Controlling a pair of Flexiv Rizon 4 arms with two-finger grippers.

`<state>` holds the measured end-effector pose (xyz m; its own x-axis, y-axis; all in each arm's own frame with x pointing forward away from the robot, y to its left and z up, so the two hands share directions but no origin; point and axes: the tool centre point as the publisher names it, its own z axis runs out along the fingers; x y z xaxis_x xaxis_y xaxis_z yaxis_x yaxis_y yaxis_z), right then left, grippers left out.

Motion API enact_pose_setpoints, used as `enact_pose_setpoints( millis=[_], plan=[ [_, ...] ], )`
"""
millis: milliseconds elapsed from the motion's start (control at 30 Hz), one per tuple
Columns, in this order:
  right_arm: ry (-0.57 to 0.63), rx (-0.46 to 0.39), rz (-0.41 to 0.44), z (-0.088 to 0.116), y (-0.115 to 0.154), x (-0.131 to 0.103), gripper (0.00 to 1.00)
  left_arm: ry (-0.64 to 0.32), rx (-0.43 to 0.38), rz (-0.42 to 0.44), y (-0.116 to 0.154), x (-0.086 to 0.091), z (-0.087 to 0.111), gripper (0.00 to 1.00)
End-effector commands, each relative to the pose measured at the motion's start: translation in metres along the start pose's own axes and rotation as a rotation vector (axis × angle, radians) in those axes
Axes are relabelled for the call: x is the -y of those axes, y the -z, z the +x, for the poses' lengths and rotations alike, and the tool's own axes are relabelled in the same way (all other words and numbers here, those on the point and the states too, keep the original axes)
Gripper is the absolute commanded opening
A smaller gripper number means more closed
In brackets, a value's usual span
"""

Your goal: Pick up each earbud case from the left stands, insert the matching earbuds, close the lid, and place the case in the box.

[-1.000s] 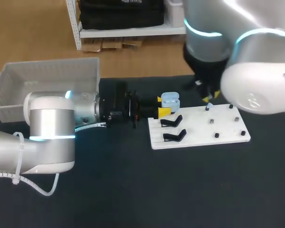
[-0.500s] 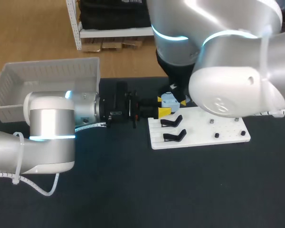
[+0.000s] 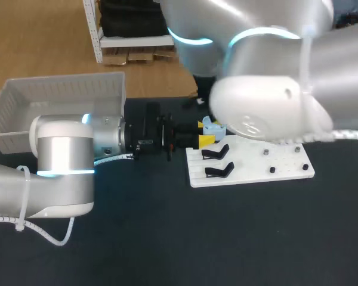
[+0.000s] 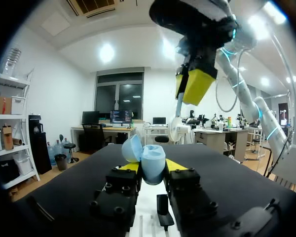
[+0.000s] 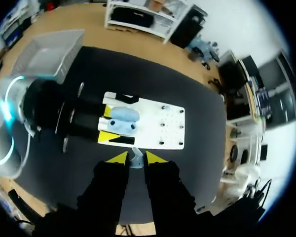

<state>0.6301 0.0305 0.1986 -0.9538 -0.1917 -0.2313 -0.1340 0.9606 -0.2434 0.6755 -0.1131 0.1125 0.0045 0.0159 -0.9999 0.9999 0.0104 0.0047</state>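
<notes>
Left gripper (image 4: 152, 169) pinches the open blue earbud case (image 4: 149, 159) over the white stand board (image 5: 164, 129). Both wrist views: right gripper (image 5: 133, 158) pinching an earbud (image 5: 136, 163), case ahead of it. In head view the right arm (image 3: 256, 95) hides most of this.

Head: above-behind, down onto table (image 3: 167, 238). Left wrist: low, level, close. Right wrist: high, facing down. All share earbud case (image 3: 212, 126).

Blue case (image 3: 213, 127) held by left gripper (image 3: 204, 132) at white board's (image 3: 250, 170) far left corner. Two black stands (image 3: 216, 152) seen on board's left side. Right arm (image 3: 256, 107) seen above board.
</notes>
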Motion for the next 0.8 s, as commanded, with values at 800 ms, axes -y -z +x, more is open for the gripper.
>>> enact_pose_setpoints(
  millis=[800],
  plan=[
    [-0.532, -0.230, -0.104, -0.012, -0.015, 0.008, 0.00, -0.005, 0.006, -0.006, 0.000, 0.002, 0.001, 0.00]
  ],
)
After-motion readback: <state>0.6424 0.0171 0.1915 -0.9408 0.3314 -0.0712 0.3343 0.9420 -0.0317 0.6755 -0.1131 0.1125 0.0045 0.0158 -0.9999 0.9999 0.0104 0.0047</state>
